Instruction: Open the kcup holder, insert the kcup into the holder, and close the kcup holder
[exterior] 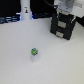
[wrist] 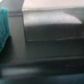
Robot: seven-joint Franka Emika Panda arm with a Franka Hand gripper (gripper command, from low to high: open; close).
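The kcup holder (exterior: 63, 27) is a black boxy unit standing on the white table (exterior: 20, 55) toward the exterior view's right, at the far side of the surface. Its front shows two stacked dark panels, each bearing a small pale mark, and both panels look flush with the box, though the picture is too coarse to be sure. The gripper (exterior: 65, 15), pale grey and white, sits directly above the holder, low enough that its lower end meets the top edge of the box in the exterior view; whether its fingers are spread or drawn together cannot be told there. The wrist view gives no help on that: it is filled with a blurred, dark, flat-faced block with a paler top edge, and a teal shape (wrist: 4, 27) at one side that I cannot identify. The kcup (exterior: 34, 53) stands upright on the bare table well apart from the holder, nearer the camera and toward the exterior view's left of it; it is a tiny white cup with a green top. A tall white bottle-like object (exterior: 25, 12) stands at the far edge of the table, well to the exterior view's left of the holder.
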